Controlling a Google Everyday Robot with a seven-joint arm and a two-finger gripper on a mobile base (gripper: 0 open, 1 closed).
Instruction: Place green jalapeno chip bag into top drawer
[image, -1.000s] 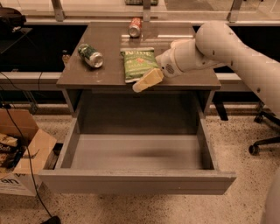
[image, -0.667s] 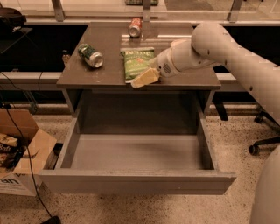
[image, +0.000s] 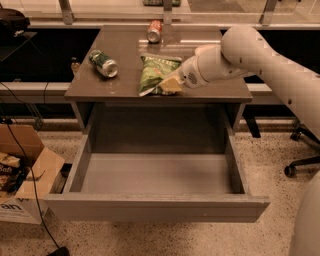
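The green jalapeno chip bag (image: 154, 73) lies crumpled on the grey-brown cabinet top (image: 125, 55), near its front edge. My gripper (image: 169, 85) reaches in from the right on a white arm and sits at the bag's near right corner, touching or just over it. The top drawer (image: 155, 206) is pulled fully out below the cabinet top. Its grey inside is bare.
A green-and-silver soda can (image: 104, 63) lies on its side at the left of the cabinet top. A red can (image: 154, 31) lies at the back. A cardboard box (image: 25, 175) and cables are on the floor at left. An office chair base (image: 300, 160) is at right.
My gripper has moved slightly down onto the bag's near right corner. The bag has crumpled; the cans and the drawer have not visibly moved.
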